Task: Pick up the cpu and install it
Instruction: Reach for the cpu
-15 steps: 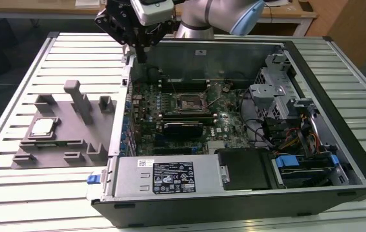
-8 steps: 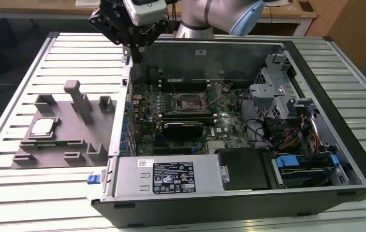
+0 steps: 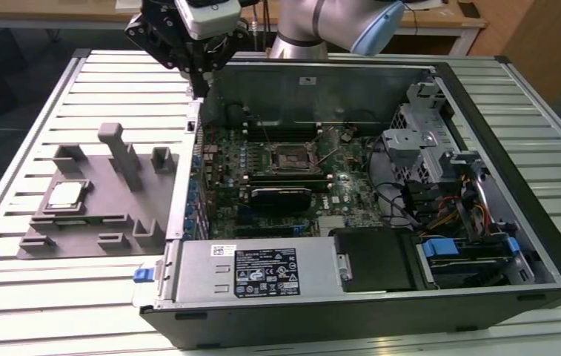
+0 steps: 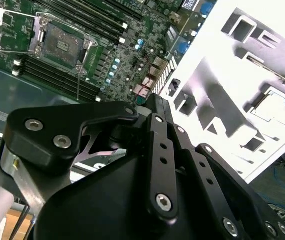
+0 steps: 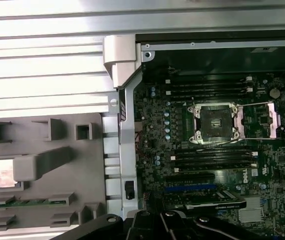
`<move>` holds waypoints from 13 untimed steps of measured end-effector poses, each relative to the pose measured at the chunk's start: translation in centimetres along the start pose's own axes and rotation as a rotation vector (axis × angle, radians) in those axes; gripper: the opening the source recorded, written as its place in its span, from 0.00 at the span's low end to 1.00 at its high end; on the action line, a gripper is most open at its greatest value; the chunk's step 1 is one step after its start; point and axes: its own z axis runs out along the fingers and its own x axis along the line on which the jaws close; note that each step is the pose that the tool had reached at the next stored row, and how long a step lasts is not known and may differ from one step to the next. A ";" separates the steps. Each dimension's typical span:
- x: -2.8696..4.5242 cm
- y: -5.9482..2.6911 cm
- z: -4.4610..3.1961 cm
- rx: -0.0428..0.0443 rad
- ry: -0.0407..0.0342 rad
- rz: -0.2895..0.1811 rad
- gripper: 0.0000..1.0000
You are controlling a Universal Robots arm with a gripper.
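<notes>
Cpu [image 3: 66, 194] flat on holder [image 3: 75, 236] w/ lid up.

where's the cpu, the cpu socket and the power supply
cpu [image 3: 66, 194], exterior view, middle of its metal top
cpu socket [image 3: 293, 158], exterior view, centre of its frame
power supply [image 3: 199, 271], exterior view, silver face beside its label
</notes>
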 end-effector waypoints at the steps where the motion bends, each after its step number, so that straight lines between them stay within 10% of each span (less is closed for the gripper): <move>1: 0.12 -0.01 0.00 -0.0001 0.0000 0.000 0.11; 13: 1.43 -0.11 -0.01 0.0000 0.0000 0.000 0.11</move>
